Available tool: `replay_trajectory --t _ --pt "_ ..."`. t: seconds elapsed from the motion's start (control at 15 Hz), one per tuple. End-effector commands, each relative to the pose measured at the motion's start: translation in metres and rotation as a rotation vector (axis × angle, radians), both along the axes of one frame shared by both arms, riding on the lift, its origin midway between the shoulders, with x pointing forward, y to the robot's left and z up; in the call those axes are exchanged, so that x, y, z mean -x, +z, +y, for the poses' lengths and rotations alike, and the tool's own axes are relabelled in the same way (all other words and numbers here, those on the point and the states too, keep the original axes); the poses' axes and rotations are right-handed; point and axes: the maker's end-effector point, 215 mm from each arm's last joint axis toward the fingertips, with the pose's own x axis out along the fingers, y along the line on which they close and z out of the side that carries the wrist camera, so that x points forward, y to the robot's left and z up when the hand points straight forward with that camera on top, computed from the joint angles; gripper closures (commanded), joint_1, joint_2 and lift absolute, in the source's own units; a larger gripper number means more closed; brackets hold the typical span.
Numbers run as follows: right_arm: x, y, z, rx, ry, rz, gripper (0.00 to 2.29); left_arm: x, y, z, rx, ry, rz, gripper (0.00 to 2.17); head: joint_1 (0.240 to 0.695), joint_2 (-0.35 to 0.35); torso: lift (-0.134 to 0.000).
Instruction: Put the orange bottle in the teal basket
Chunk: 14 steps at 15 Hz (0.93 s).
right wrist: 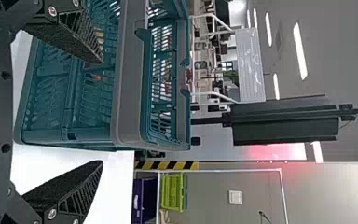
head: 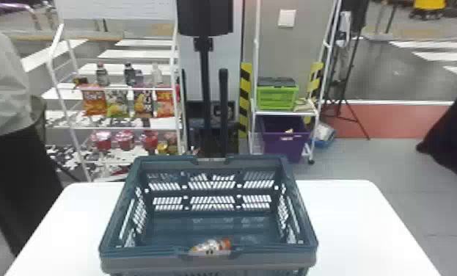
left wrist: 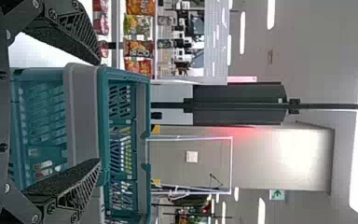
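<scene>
Teal basket (head: 256, 260) sits on the white table (head: 359, 224), snack rack (head: 128, 128) beyond; its near wall stands before left gripper (left wrist: 98, 111) and right gripper (right wrist: 101, 112), both pointing forward, jaws wide.

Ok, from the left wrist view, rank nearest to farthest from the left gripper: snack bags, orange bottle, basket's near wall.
1. Basket's near wall: just ahead.
2. Orange bottle: inside, seen through that wall's slots.
3. Snack bags: well beyond, toward the left.

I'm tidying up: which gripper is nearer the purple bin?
Right gripper, before the teal basket toward its right end; the purple bin is beyond. The left gripper is farther, toward the basket's left end.
</scene>
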Motion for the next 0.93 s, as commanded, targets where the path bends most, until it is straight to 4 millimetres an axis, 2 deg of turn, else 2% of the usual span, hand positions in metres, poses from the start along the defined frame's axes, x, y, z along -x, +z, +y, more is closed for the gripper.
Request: replay_trajectory --t 0.0,0.2,0.53,0.87 --pt "0.002 -0.001 0.004 -0.003 0.011 0.003 0.12 0.003 -0.018 -0.013 0.016 -0.003 0.031 0.17 0.499 0.0 0.0" --pt "0.005 -0.001 0.012 -0.008 0.028 0.007 0.12 0.005 -0.031 -0.014 0.01 0.018 0.05 0.17 0.499 0.0 0.0" --pt "0.007 -0.001 0.015 -0.015 0.033 0.01 0.12 0.007 -0.035 -0.01 0.017 0.037 0.055 0.17 0.499 0.0 0.0" --pt "0.01 -0.002 0.01 -0.01 0.021 0.017 0.12 0.006 -0.04 -0.005 0.022 0.053 0.06 0.17 0.499 0.0 0.0"
